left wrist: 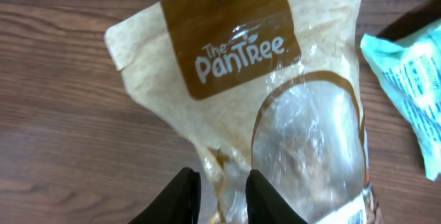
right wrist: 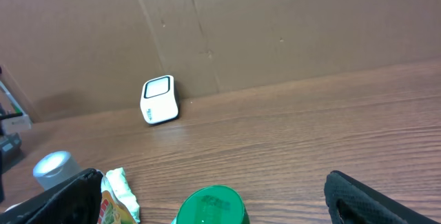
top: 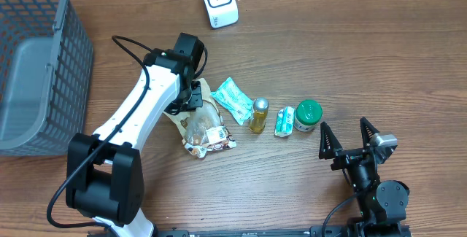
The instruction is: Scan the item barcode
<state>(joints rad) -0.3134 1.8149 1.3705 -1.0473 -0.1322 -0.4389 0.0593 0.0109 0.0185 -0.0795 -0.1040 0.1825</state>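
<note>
A tan and clear snack bag point(top: 203, 124) marked "The PanTree" point(left wrist: 275, 79) lies flat on the wooden table, a white label near its lower end. My left gripper point(top: 191, 98) is down over the bag's upper left side. In the left wrist view its jaws point(left wrist: 222, 177) stand narrowly apart astride the bag's crinkled left edge. The white barcode scanner point(top: 219, 1) stands at the table's far edge, also seen from the right wrist point(right wrist: 160, 100). My right gripper point(top: 346, 131) rests wide open near the front, holding nothing point(right wrist: 210, 179).
A teal packet point(top: 233, 100), a small yellow bottle point(top: 259, 114), a little white and green packet point(top: 284, 122) and a green-lidded jar point(top: 308, 114) lie in a row right of the bag. A grey mesh basket point(top: 73, 55) fills the far left corner.
</note>
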